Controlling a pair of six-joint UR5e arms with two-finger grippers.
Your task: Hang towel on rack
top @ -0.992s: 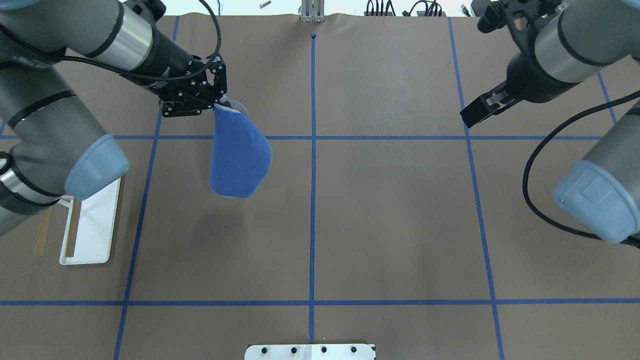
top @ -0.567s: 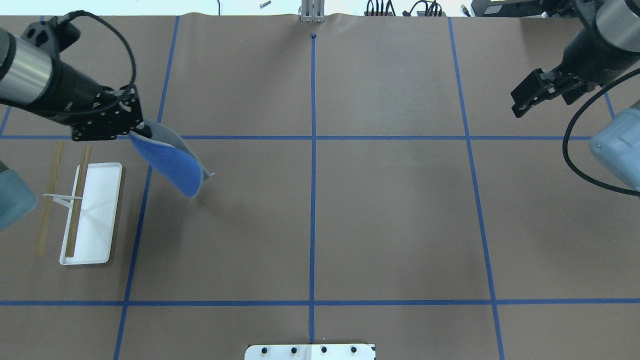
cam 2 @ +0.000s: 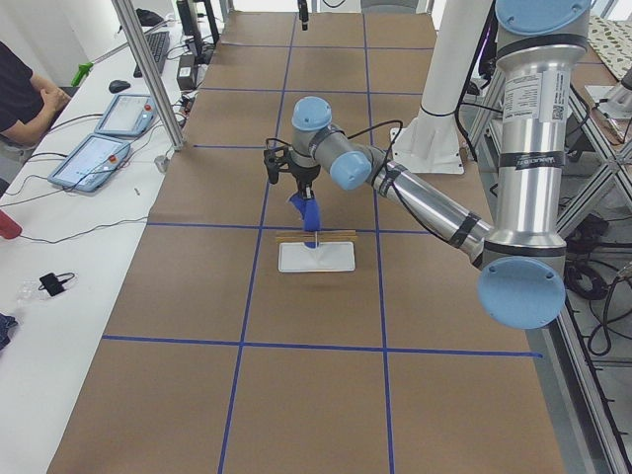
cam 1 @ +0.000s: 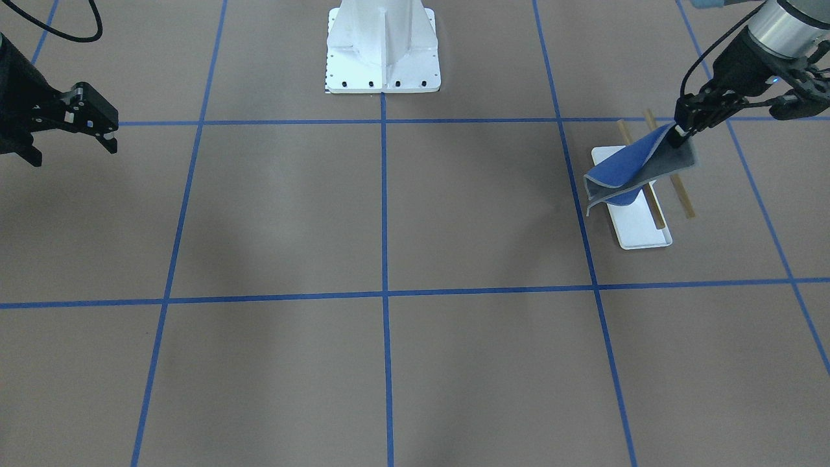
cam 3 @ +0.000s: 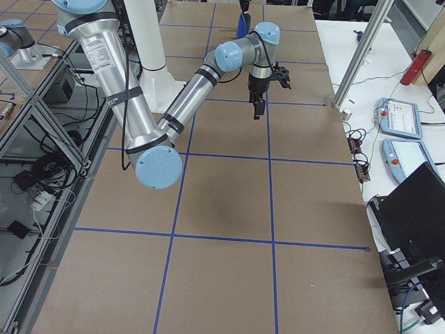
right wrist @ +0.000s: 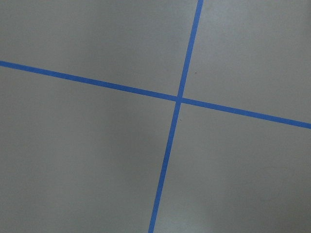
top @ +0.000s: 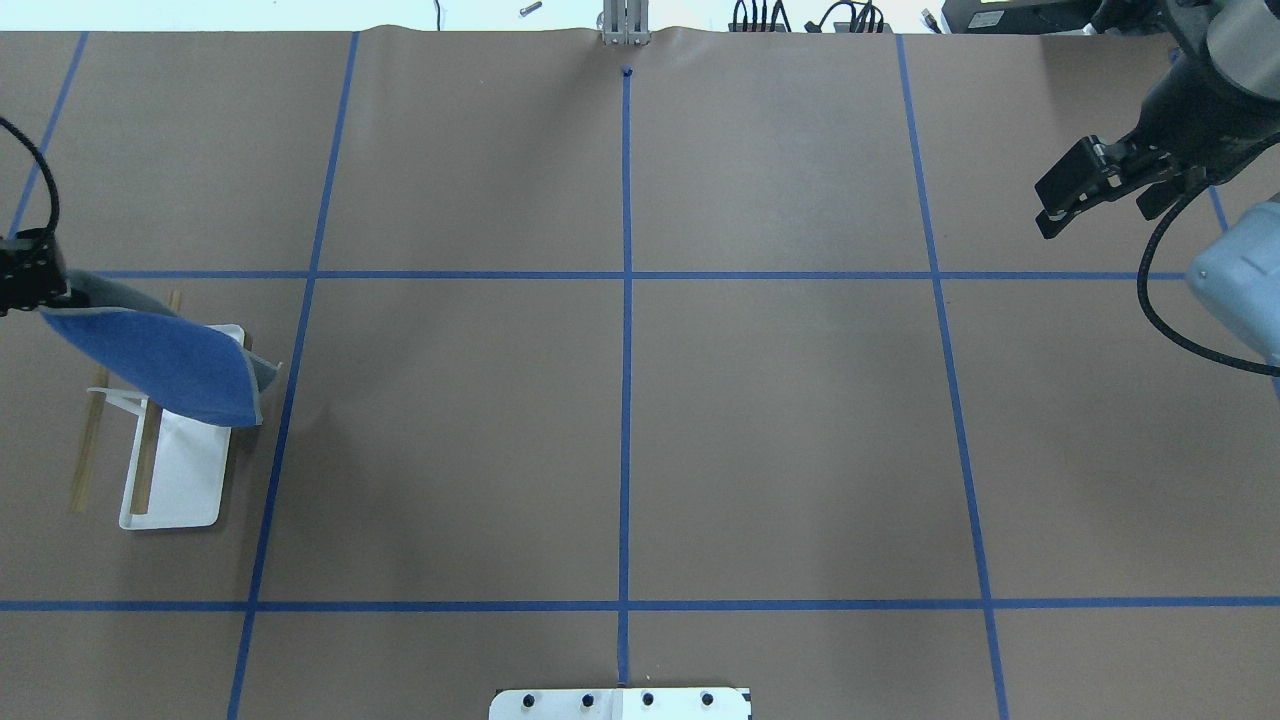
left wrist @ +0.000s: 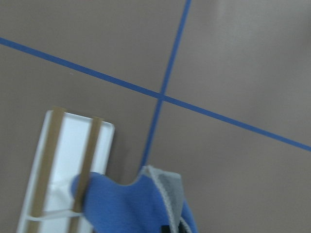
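- Overhead: high behind the robot, facing forward and down, covers the whole surface (top: 700,400).
- Front: opposite side, steep down-look, mirrored; shares the rack (cam 1: 637,231) with overhead.
- Side cams: at the table ends, far, oblique.
- Left wrist: close, above rack and towel (left wrist: 121,208).
- Right wrist: close, sees only a tape cross (right wrist: 178,99).

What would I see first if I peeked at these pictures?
The bright blue towel grabs your eye first, dangling from the left gripper at the robot's left end of the table. Right below it stands the little white rack with two brown wooden rods.
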